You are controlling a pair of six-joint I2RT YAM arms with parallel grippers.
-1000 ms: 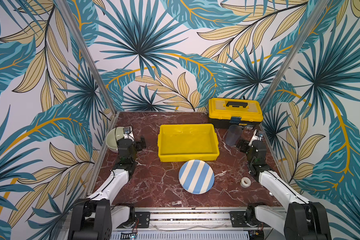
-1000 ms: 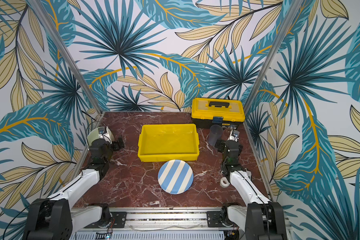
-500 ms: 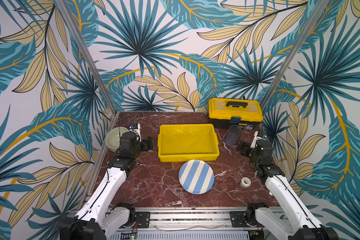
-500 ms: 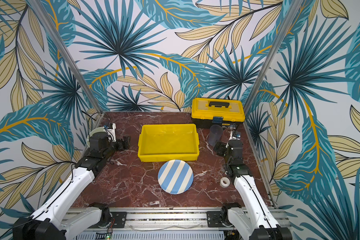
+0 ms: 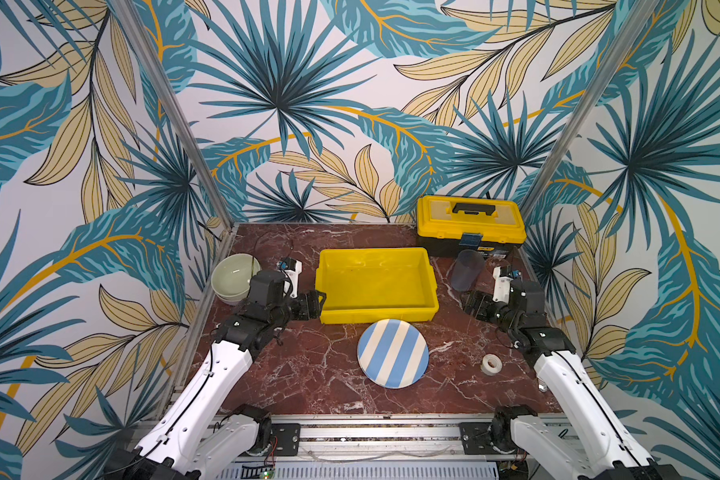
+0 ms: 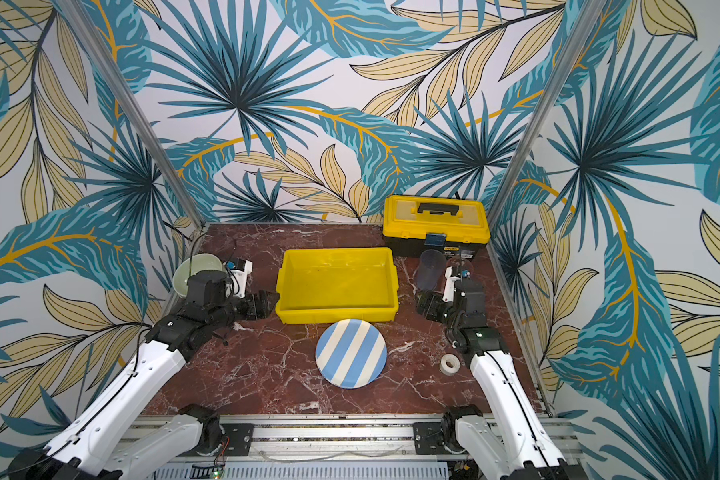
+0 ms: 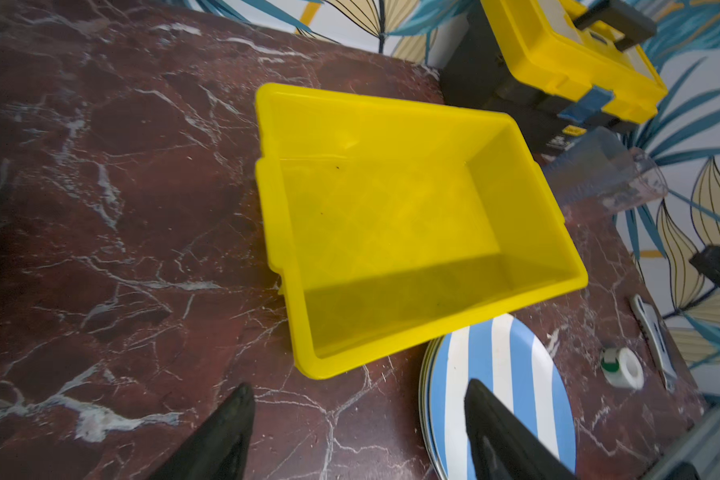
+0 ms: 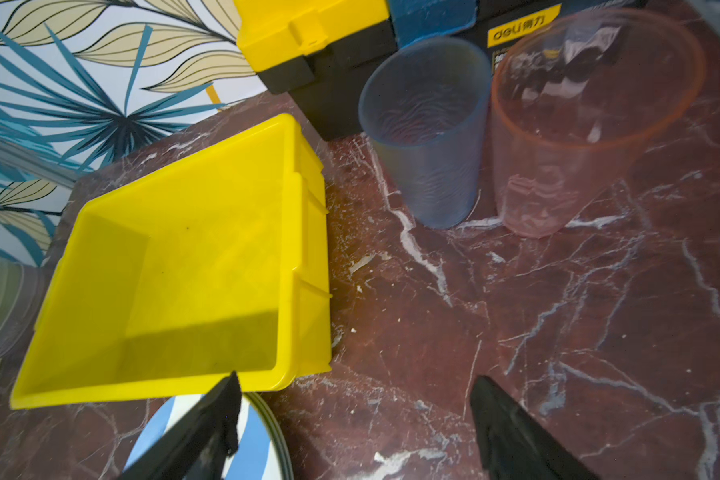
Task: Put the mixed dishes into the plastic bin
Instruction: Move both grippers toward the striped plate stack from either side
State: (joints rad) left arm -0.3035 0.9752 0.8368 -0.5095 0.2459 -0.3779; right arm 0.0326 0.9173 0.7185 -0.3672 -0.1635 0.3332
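The yellow plastic bin (image 5: 377, 318) stands mid-table with nothing in it; both wrist views look into it (image 7: 391, 345) (image 8: 163, 386). A stack of plates with a blue-and-white striped one (image 5: 393, 353) (image 6: 351, 353) on top lies just in front of it. Pale green bowls (image 5: 233, 274) sit stacked at the far left. A bluish tumbler (image 5: 466, 270) (image 8: 425, 137) and a pinkish clear one (image 8: 578, 124) stand upright, right of the bin. My left gripper (image 5: 314, 303) (image 7: 358, 386) is open beside the bin's front-left corner, holding nothing. My right gripper (image 5: 470, 303) (image 8: 356, 378) is open just short of the tumblers, holding nothing.
A yellow lidded toolbox (image 5: 470, 224) with a black handle stands at the back right, right behind the tumblers. A small roll of white tape (image 5: 491, 365) lies on the red marble top near the right arm. Patterned walls close in three sides.
Both grippers have moved inwards and a little back towards me. The left gripper swung from in front of the bowls to the bin's front-left corner, uncovering them. The right gripper shifted towards the middle.
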